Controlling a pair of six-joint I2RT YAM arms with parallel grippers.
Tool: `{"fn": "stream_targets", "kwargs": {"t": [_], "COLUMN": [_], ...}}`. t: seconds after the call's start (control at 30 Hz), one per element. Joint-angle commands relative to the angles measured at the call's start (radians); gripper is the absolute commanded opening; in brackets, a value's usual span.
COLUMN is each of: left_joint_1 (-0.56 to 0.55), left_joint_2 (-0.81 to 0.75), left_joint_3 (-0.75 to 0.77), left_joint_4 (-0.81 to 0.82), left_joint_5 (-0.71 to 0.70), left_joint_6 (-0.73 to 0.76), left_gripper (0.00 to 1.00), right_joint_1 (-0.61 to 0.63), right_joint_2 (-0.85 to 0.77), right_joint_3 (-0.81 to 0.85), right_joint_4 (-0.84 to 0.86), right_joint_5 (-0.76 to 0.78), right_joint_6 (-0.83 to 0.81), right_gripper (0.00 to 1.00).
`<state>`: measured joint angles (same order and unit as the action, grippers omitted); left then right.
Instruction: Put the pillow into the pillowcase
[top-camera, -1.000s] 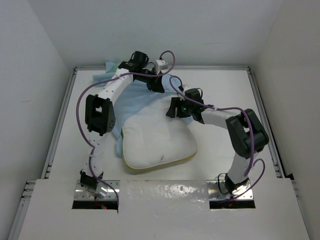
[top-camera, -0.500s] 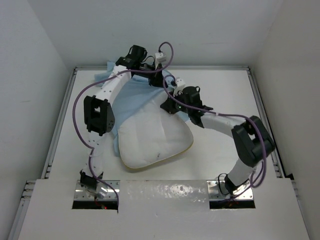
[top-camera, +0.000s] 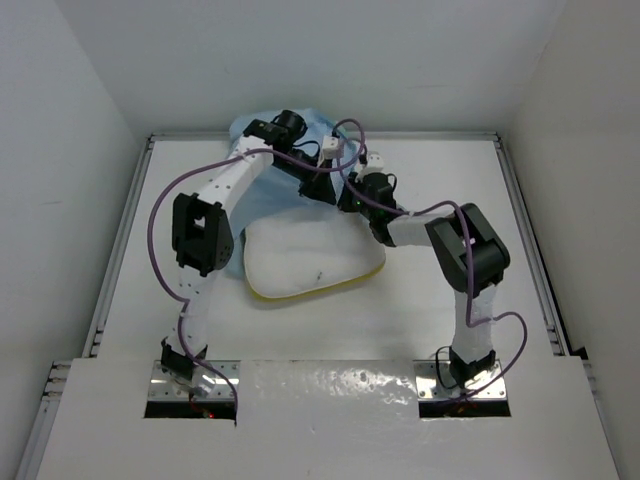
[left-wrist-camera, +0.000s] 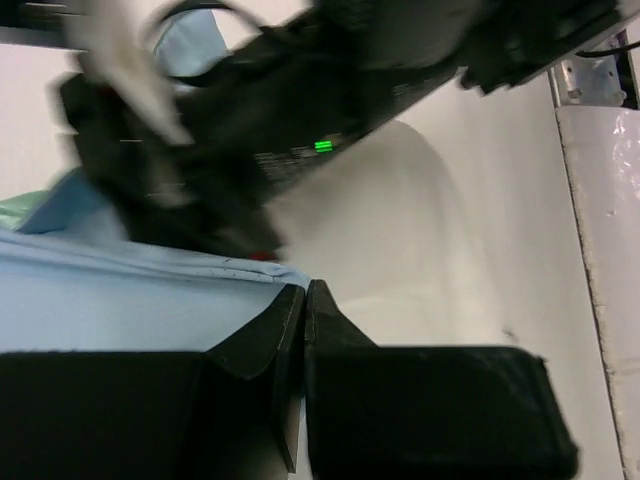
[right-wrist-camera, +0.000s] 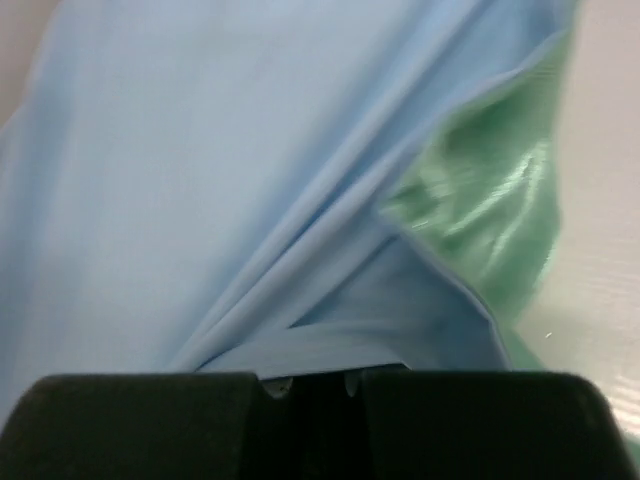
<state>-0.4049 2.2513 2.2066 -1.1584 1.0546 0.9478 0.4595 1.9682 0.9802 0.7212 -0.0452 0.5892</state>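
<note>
Where the left gripper and right gripper pinch it, the pillowcase bunches.
Fingers pressed together on smooth blue cloth, glossy green fold beside; puffy white yellow-edged pillow lies on the table, far end covered.

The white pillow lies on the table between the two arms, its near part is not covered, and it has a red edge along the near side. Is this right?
Not quite: the colour of the edge is wrong. The pillow has a yellow edge along the near side, not a red one. The top camera shows it clearly. The rest of your statement holds.
</note>
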Motion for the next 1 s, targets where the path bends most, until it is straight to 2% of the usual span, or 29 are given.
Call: {"fn": "stream_targets", "kwargs": {"t": [0.0, 0.03, 0.07, 0.1, 0.13, 0.17, 0.2, 0.23, 0.27, 0.33, 0.37, 0.4, 0.43, 0.47, 0.5, 0.53, 0.57, 0.6, 0.63, 0.67, 0.7, 0.73, 0.77, 0.83, 0.87, 0.93, 0.97], "left_joint_1": [-0.060, -0.054, -0.042, -0.011, 0.006, 0.027, 0.049, 0.095, 0.122, 0.199, 0.225, 0.273, 0.293, 0.313, 0.349, 0.363, 0.373, 0.388, 0.399, 0.405, 0.469, 0.497, 0.527, 0.568, 0.554, 0.523, 0.487], "left_joint_2": [-0.099, -0.101, -0.102, -0.104, -0.102, -0.102, -0.105, -0.113, -0.124, -0.180, -0.208, -0.270, -0.303, -0.340, -0.402, -0.426, -0.444, -0.461, -0.463, -0.461, -0.463, -0.466, -0.475, -0.476, -0.473, -0.463, -0.451], "left_joint_3": [0.004, -0.010, -0.021, -0.040, -0.048, -0.051, -0.051, -0.048, -0.048, -0.080, -0.103, -0.137, -0.224, -0.273, -0.371, -0.416, -0.450, -0.508, -0.536, -0.563, -0.634, -0.675, -0.712, -0.815, -0.841, -0.921, -0.958], "left_joint_4": [-0.161, -0.161, -0.159, -0.158, -0.158, -0.158, -0.159, -0.159, -0.150, -0.094, -0.010, 0.035, 0.078, 0.170, 0.195, 0.209, 0.213, 0.198, 0.175, 0.143, 0.138, 0.153, 0.170, 0.212, 0.221, 0.253, 0.264], "left_joint_5": [0.136, 0.090, 0.070, 0.055, 0.044, 0.029, 0.025, 0.025, 0.027, 0.006, -0.017, -0.072, -0.109, -0.181, -0.205, -0.237, -0.331, -0.373, -0.407, -0.450, -0.453, -0.453, -0.452, -0.482, -0.482, -0.473, -0.484], "left_joint_6": [0.005, 0.006, 0.008, 0.003, -0.016, -0.030, -0.044, -0.061, -0.066, -0.156, -0.191, -0.223, -0.288, -0.320, -0.340, -0.359, -0.378, -0.386, -0.386, -0.386, -0.392, -0.417, -0.429, -0.442, -0.423, -0.388, -0.377], "left_gripper": [0.00, 0.00, 0.07, 0.23, 0.42, 0.69, 0.79, 0.85, 0.99, 1.00, 1.00, 1.00, 1.00, 0.96, 0.83, 0.55, 0.13, 0.06, 0.06, 0.13, 0.21, 0.43, 0.52, 0.67, 0.73, 0.84, 0.85], "right_joint_1": [-0.035, -0.035, -0.035, -0.036, -0.036, -0.036, -0.036, -0.038, -0.039, -0.045, -0.054, -0.082, -0.099, -0.134, -0.153, -0.172, -0.218, -0.241, -0.261, -0.301, -0.317, -0.340, -0.344, -0.344, -0.346, -0.344, -0.343], "right_joint_2": [0.021, 0.020, 0.012, -0.024, -0.050, -0.080, -0.113, -0.176, -0.207, -0.262, -0.270, -0.270, -0.250, -0.236, -0.217, -0.197, -0.154, -0.134, -0.109, -0.057, -0.031, 0.018, 0.043, 0.087, 0.131, 0.170, 0.191], "right_joint_3": [0.207, 0.213, 0.212, 0.187, 0.169, 0.147, 0.128, 0.089, 0.080, 0.104, 0.127, 0.190, 0.230, 0.276, 0.363, 0.395, 0.420, 0.446, 0.457, 0.471, 0.501, 0.517, 0.535, 0.577, 0.589, 0.615, 0.606], "right_joint_4": [0.033, -0.042, -0.072, -0.106, -0.141, -0.220, -0.262, -0.300, -0.406, -0.529, -0.593, -0.712, -0.776, -0.886, -0.934, -0.966, -0.991, -0.990, -0.987, -0.988, -0.991, -1.008, -1.019, -1.060, -1.074, -1.112, -1.137], "right_joint_5": [0.283, 0.236, 0.175, 0.045, -0.019, -0.063, -0.093, -0.146, -0.169, -0.170, -0.189, -0.217, -0.254, -0.306, -0.312, -0.317, -0.318, -0.309, -0.299, -0.288, -0.271, -0.260, -0.243, -0.196, -0.193, -0.200, -0.203], "right_joint_6": [0.055, 0.002, -0.037, -0.075, -0.116, -0.190, -0.227, -0.273, -0.372, -0.443, -0.492, -0.511, -0.526, -0.532, -0.523, -0.505, -0.453, -0.428, -0.399, -0.350, -0.333, -0.306, -0.302, -0.357, -0.382, -0.414, -0.417], "right_gripper": [0.02, 0.33, 0.57, 0.76, 0.85, 0.91, 0.99, 0.99, 0.99, 0.99, 0.98, 0.92, 0.55, 0.28, 0.09, 0.00, 0.00, 0.00, 0.00, 0.32, 0.46, 0.74, 0.81, 0.87, 0.91, 0.93, 0.94]}}
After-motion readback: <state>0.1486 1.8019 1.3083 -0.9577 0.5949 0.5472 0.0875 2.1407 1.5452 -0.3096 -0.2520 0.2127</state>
